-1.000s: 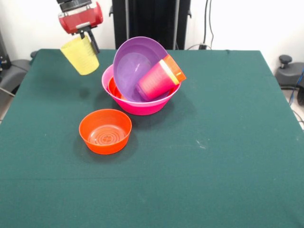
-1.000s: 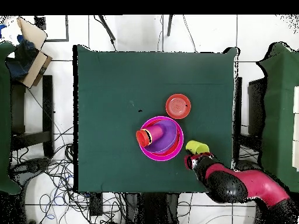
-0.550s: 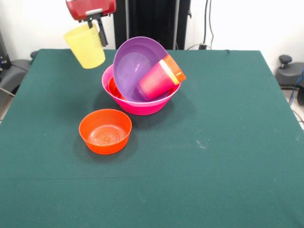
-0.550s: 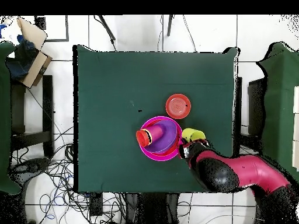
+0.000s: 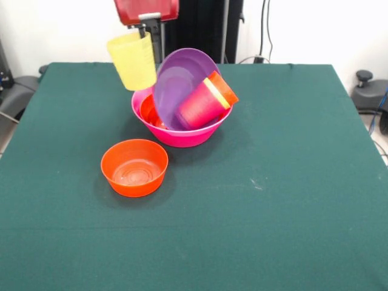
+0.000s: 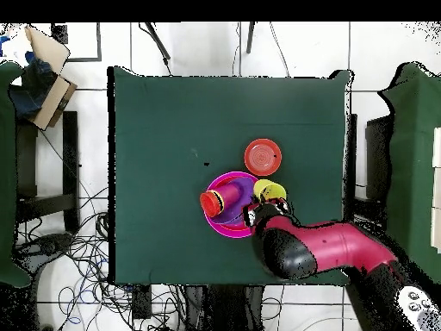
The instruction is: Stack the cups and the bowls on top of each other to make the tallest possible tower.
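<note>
Tool (image 5: 145, 33) grips a yellow cup (image 5: 132, 60) aloft beside the tilted purple bowl (image 5: 179, 82) in the pink bowl (image 5: 182, 134). Carrying step; next, probably, lowering it onto the tower (image 6: 234, 205) without toppling the leaning cups.

Cut off by the top edge in the front view: the arm above the gripper (image 5: 147, 24). Half hidden behind the tilted purple bowl (image 5: 180, 85): an orange bowl (image 5: 148, 111) inside the pink bowl (image 5: 182, 136). Covered by the arm (image 6: 327, 254) from overhead: the pink bowl's near side.
</note>
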Robot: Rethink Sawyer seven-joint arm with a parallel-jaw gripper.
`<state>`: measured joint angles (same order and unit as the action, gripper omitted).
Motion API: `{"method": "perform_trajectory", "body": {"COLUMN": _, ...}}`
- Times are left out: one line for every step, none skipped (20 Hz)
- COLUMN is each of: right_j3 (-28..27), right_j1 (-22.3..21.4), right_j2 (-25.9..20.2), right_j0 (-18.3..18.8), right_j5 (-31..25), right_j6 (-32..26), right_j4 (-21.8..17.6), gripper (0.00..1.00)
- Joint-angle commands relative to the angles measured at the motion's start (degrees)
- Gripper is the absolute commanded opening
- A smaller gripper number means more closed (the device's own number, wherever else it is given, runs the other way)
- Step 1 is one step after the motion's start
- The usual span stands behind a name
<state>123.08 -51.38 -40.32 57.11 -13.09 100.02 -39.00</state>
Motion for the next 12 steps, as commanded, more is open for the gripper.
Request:
{"method": "perform_trajectory", "body": {"right_j3": 2.61, "right_j1": 3.81, "right_j2": 13.45, "right_j0": -7.81, "right_j5": 9.08, "right_j6": 13.19, "right_j4": -4.59, "gripper": 0.0}}
{"method": "perform_trajectory", "body": {"right_j3": 2.31, "right_j1": 4.35, "right_j2": 15.07, "right_j0": -9.18, "right_j5": 10.23, "right_j6": 13.5, "right_j4": -4.54, "gripper": 0.0}}
{"method": "perform_trajectory", "body": {"right_j3": 2.03, "right_j1": 5.07, "right_j2": 16.77, "right_j0": -10.59, "right_j5": 11.67, "right_j6": 13.81, "right_j4": -4.38, "gripper": 0.0}}
{"method": "perform_trajectory", "body": {"right_j3": 1.67, "right_j1": 5.86, "right_j2": 18.2, "right_j0": -11.88, "right_j5": 12.88, "right_j6": 13.95, "right_j4": -4.01, "gripper": 0.0}}
{"method": "perform_trajectory", "body": {"right_j3": 1.43, "right_j1": 6.45, "right_j2": 19.47, "right_j0": -13.01, "right_j5": 13.96, "right_j6": 14.11, "right_j4": -3.73, "gripper": 0.0}}
{"method": "perform_trajectory", "body": {"right_j3": 1.42, "right_j1": 6.63, "right_j2": 20.1, "right_j0": -13.68, "right_j5": 14.5, "right_j6": 14.15, "right_j4": -3.25, "gripper": 0.0}}
{"method": "perform_trajectory", "body": {"right_j3": 1.41, "right_j1": 6.81, "right_j2": 20.73, "right_j0": -14.36, "right_j5": 15.05, "right_j6": 14.18, "right_j4": -2.78, "gripper": 0.0}}
{"method": "perform_trajectory", "body": {"right_j3": 1.73, "right_j1": 6.57, "right_j2": 20.6, "right_j0": -14.33, "right_j5": 14.9, "right_j6": 13.99, "right_j4": -2.29, "gripper": 0.0}}
{"method": "perform_trajectory", "body": {"right_j3": 2.23, "right_j1": 5.75, "right_j2": 19.96, "right_j0": -13.8, "right_j5": 14.25, "right_j6": 13.49, "right_j4": -1.87, "gripper": 0.0}}
{"method": "perform_trajectory", "body": {"right_j3": 2.73, "right_j1": 4.94, "right_j2": 19.33, "right_j0": -13.27, "right_j5": 13.6, "right_j6": 12.99, "right_j4": -1.45, "gripper": 0.0}}
{"method": "perform_trajectory", "body": {"right_j3": 3.46, "right_j1": 4.05, "right_j2": 18.3, "right_j0": -12.3, "right_j5": 12.7, "right_j6": 12.3, "right_j4": -1.07, "gripper": 0.0}}
{"method": "perform_trajectory", "body": {"right_j3": 3.96, "right_j1": 3.16, "right_j2": 16.83, "right_j0": -10.93, "right_j5": 11.55, "right_j6": 11.27, "right_j4": -0.69, "gripper": 0.0}}
